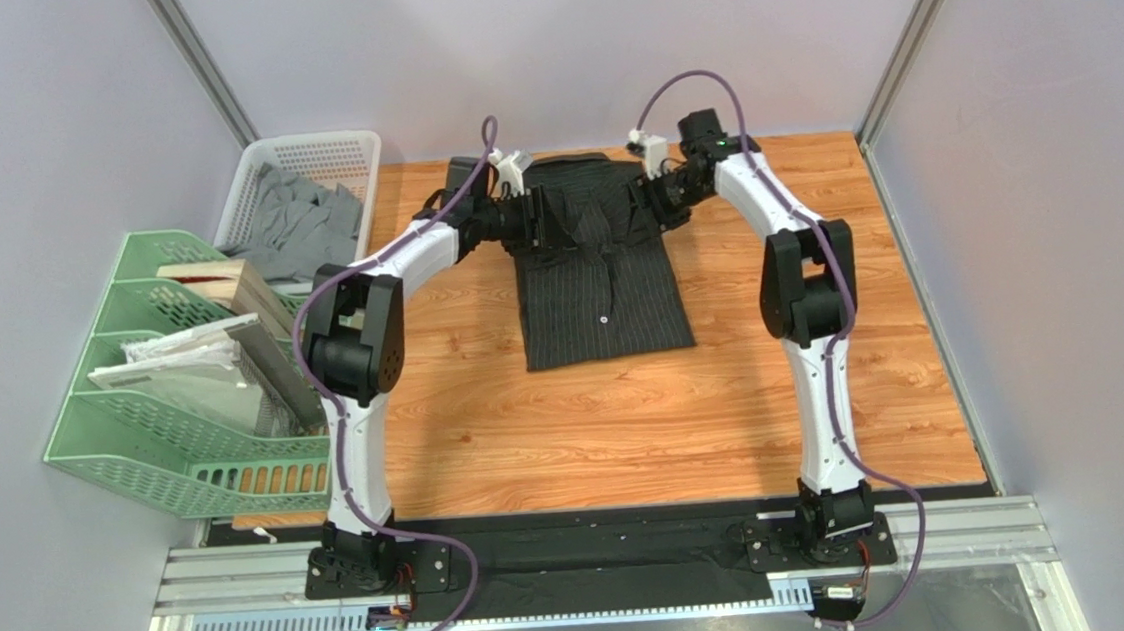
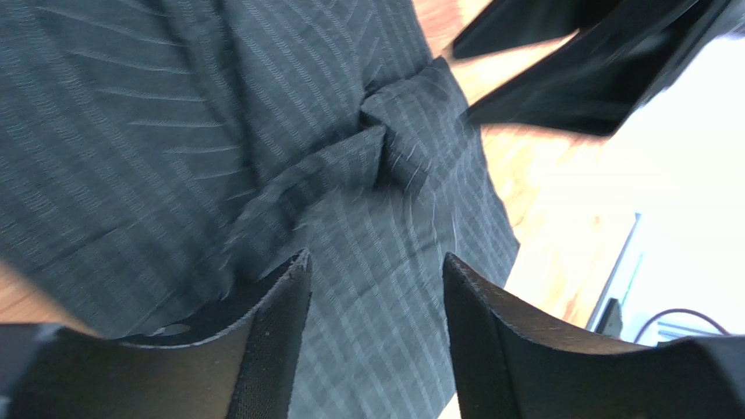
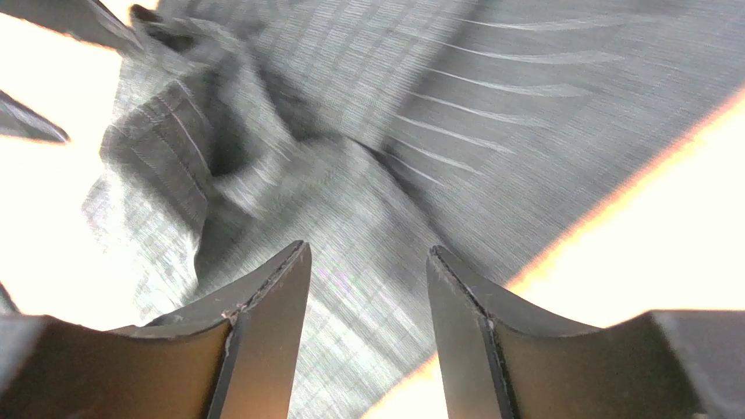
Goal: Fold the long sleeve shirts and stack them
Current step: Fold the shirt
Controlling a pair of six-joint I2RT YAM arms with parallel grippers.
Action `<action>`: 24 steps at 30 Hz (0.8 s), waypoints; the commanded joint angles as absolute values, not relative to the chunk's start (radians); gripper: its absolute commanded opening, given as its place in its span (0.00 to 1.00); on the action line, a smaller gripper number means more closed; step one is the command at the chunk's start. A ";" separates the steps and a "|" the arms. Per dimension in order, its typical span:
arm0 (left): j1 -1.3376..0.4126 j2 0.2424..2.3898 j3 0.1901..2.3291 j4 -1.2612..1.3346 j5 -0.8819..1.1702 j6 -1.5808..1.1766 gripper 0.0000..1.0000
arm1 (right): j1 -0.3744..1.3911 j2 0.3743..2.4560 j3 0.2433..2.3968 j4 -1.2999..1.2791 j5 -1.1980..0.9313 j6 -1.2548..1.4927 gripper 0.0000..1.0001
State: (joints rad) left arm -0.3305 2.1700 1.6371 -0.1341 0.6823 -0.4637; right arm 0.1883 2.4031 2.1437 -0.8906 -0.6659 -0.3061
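Pale grey walls close in a wooden tabletop (image 1: 608,432), and from where I stand the long sleeve shirt (image 1: 604,290) lies flat toward the far middle of it. It is a dark pinstriped rectangle with its sleeves tucked in, its buttons running down the centre and its collar end at the far edge.

Both arms reach over that far end. The left arm (image 1: 352,340) comes in at the shirt's left shoulder and the right arm (image 1: 807,281) at its right shoulder, so they nearly face each other across the collar.

Seen up close, the left jaws stand apart above the cloth. Striped fabric and a bunched fold show through the gap, and nothing is pinched between them. The right jaws are likewise apart, with rumpled pinstripe beyond them and bare wood off to one side.

At the far left corner sits a white basket (image 1: 359,144) holding grey clothes (image 1: 290,224). Nearer along the left edge stands a green mesh file rack (image 1: 156,438) with a few flat items slotted in.
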 commanded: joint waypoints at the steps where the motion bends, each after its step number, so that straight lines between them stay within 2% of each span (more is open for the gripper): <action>1: -0.293 2.019 1.605 -0.231 0.690 -0.373 0.64 | 0.163 2.269 2.183 -1.003 -0.671 -0.407 0.57; 5: -0.314 1.890 1.413 -0.238 0.759 -0.409 0.64 | 0.155 2.198 2.068 -1.060 -0.822 -0.396 0.53; 8: -0.337 1.885 1.356 -0.252 0.772 -0.437 0.60 | 0.158 2.189 1.967 -1.058 -0.888 -0.354 0.48; 16: -0.367 2.026 1.465 -0.385 0.710 -0.367 0.45 | 0.158 2.307 1.850 -0.984 -0.948 -0.232 0.33; 21: -0.328 2.111 1.494 -0.477 0.686 -0.334 0.34 | 0.184 2.264 1.695 -0.836 -0.914 -0.121 0.33; 24: -0.299 2.077 1.436 -0.437 0.759 -0.305 0.32 | 0.192 2.225 1.672 -0.824 -0.911 -0.114 0.37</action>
State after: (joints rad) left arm -0.3458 2.1109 1.4586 -0.4126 0.7044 -0.3603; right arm 0.1703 2.3005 1.6875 -0.9195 -0.9081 -0.1780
